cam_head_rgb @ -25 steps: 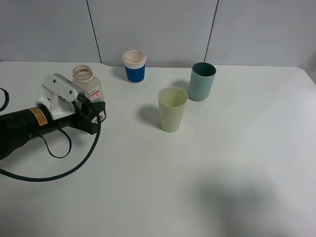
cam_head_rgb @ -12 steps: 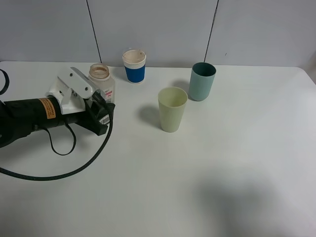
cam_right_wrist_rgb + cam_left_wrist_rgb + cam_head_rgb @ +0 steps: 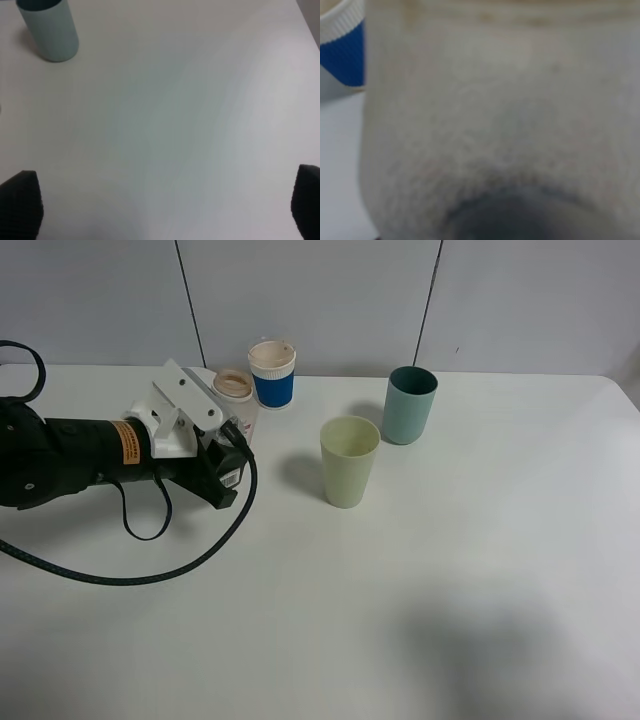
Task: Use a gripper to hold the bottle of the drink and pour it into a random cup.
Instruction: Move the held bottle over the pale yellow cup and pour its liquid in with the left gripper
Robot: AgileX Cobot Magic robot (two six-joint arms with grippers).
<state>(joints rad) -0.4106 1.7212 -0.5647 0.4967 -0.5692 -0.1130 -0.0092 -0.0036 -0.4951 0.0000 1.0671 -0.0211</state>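
- Clamped on the bottle (image 3: 238,400), the left gripper (image 3: 222,430) sits in the upper left of the exterior high view. Its white jaw block ends a bulky black arm (image 3: 60,455) that reaches in from the left edge.
- We see the white table (image 3: 450,590) filling most of that view, with grey wall panels (image 3: 320,290) across the top.
- We follow a black cable (image 3: 150,577) looping from the arm down over the left part of the table.
- We find the cup (image 3: 349,461), pale yellow-green and upright, just above the centre of the frame, apart from the gripper on its left.
- We see the teal tumbler (image 3: 409,404) up and to the right of the cup, near it but not touching. The right wrist view shows the tumbler (image 3: 49,27) too, alone on bare table.
- We place the blue-and-white cup (image 3: 272,373) at the top, left of centre, just beside the bottle's neck. The left wrist view catches a slice of this cup (image 3: 340,55) next to the bottle.
- From above we see the bottle's tan neck and part of its labelled body behind the jaw block. In the left wrist view the bottle (image 3: 495,115) fills nearly the whole picture, blurred. We cannot tell whether its base touches the table, nor make out the drink.
- Only the right wrist view shows us the right gripper (image 3: 162,205). Its two dark fingertips (image 3: 20,202) stand well apart, released, with bare table between them.
- We note an orange label (image 3: 129,441) on the arm.
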